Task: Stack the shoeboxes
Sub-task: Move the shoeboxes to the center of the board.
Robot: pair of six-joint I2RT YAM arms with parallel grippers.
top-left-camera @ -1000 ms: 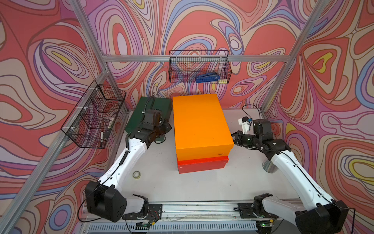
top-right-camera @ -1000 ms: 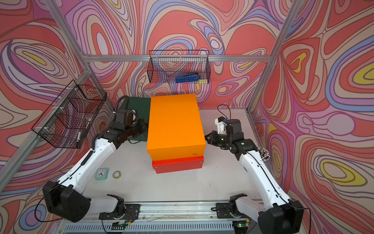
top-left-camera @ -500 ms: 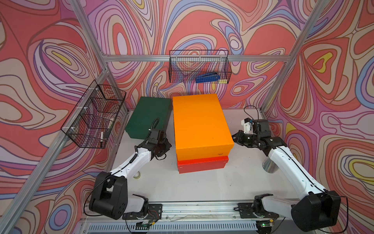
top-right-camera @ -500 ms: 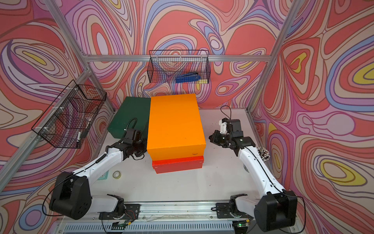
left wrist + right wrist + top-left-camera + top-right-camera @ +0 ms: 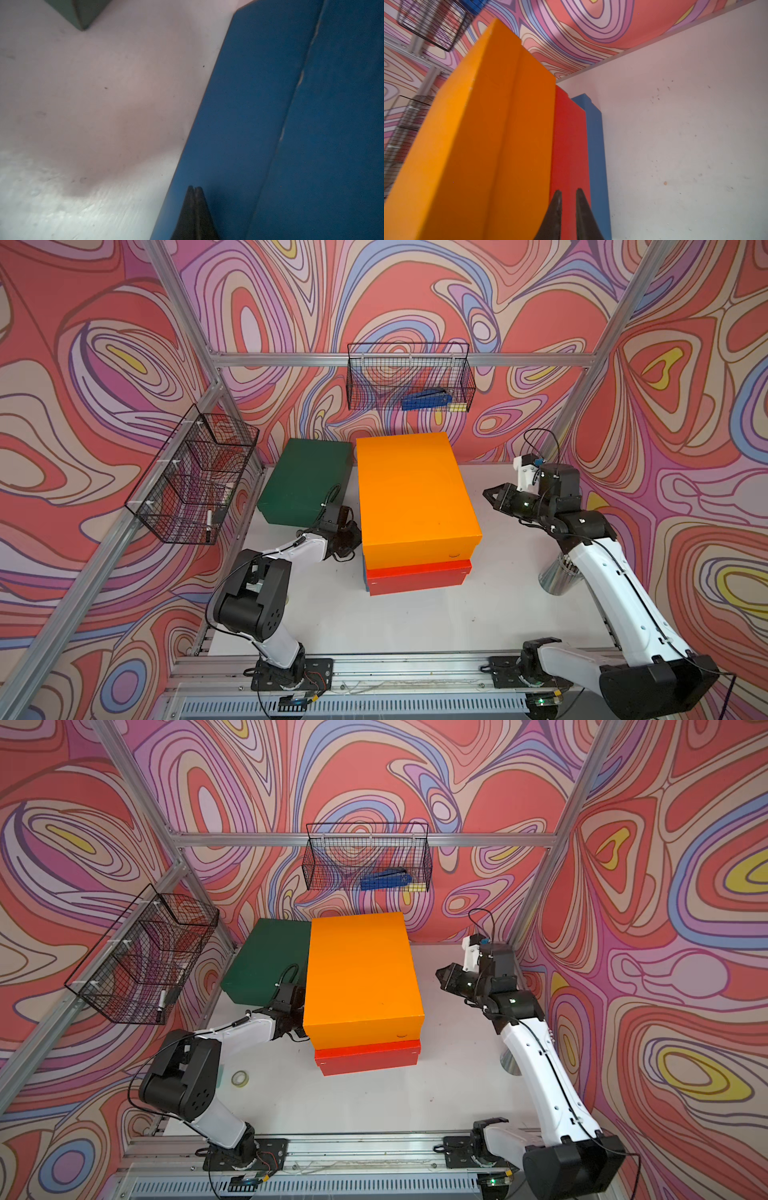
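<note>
Seen at the middle of the table (image 5: 415, 626): stack of three, orange shoebox (image 5: 411, 489) on red shoebox (image 5: 417, 578) on blue shoebox (image 5: 593, 135). Front edges not flush: red face stepping out below the orange one, blue sliver at the left front corner in a top view. Alone at back left, just beside the stack: dark green shoebox (image 5: 305, 481), narrow lane of bare table between. Open room in front of the stack and along its right side; metal cone (image 5: 555, 578) near the right edge, tape roll (image 5: 240, 1078) at front left. Low in that lane: left gripper (image 5: 195, 190), fingertips pressed together, nothing between, right at the blue side wall; contact not resolvable. Off the stack's right side, clear of it in both top views: right gripper (image 5: 569, 194), fingers a slit apart, empty, aimed at the red side wall.
</note>
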